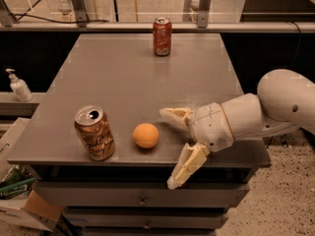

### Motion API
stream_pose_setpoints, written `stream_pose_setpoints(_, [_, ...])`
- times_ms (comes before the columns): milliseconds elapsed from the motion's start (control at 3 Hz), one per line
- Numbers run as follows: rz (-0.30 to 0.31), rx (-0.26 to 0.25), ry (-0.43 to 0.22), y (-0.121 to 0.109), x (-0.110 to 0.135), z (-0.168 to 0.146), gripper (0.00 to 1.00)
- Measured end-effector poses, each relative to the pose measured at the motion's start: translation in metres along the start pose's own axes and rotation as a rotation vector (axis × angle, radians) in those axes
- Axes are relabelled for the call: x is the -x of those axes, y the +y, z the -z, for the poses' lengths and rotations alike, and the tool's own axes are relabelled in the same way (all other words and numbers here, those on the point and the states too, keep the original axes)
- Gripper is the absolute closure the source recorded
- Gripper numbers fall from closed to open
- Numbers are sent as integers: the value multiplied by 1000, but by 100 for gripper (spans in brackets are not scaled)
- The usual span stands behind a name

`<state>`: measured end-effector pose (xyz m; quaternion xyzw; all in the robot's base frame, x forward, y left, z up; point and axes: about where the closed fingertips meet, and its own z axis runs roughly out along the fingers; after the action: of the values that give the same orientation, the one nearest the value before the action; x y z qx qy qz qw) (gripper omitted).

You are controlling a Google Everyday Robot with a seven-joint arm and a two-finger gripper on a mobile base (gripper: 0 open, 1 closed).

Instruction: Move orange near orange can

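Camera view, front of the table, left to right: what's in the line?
orange can → orange → gripper, open, at the table's front edge just right of the orange.

A small, smooth orange (145,135) sits at the bench (128,73) front, just beside the upright orange can (94,132), brown-patterned and silver-topped, not touching it. The gripper (167,149) hangs at the orange's other side, jaws apart.

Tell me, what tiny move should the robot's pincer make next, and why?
Probably ease a little closer to the orange. The pincer is open at the table's front edge, beside the orange but not touching it, so moving in could put a finger on each side. The orange can stands on the orange's far side, with a gap between them.
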<state>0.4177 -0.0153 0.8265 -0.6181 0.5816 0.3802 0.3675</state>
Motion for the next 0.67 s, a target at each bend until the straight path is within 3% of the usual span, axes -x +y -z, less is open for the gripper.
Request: stream_pose_setpoints(667, [68,-68,-37,-16,19,32,0])
